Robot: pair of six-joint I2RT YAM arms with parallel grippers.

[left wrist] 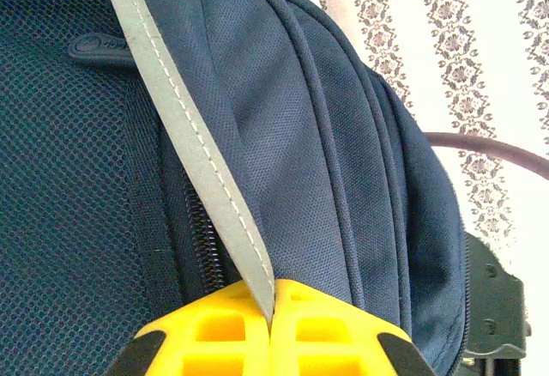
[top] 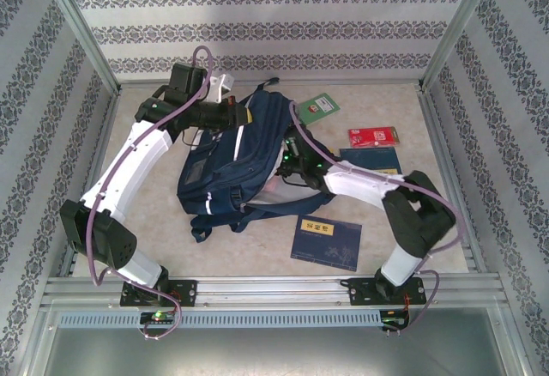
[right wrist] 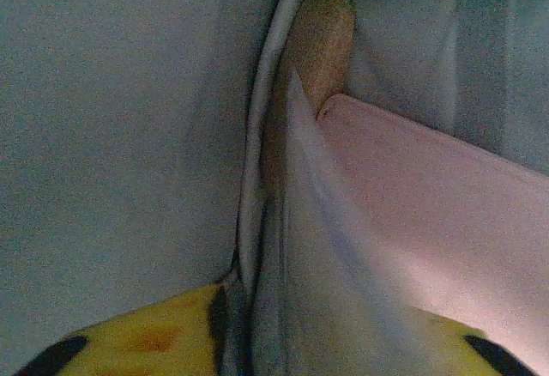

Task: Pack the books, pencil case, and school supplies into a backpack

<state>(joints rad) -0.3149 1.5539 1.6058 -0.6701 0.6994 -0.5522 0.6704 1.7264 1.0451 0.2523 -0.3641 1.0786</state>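
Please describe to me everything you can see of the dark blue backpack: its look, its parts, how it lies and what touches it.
The backpack is large, of dark navy woven fabric, with a mesh panel, a zipper, dark straps and a grey strip stitched in white. It lies slumped near the middle of the table, its straps toward the arms. The left hand pinches the grey strip at the backpack's far end. The right hand reaches inside, among pale lining folds.
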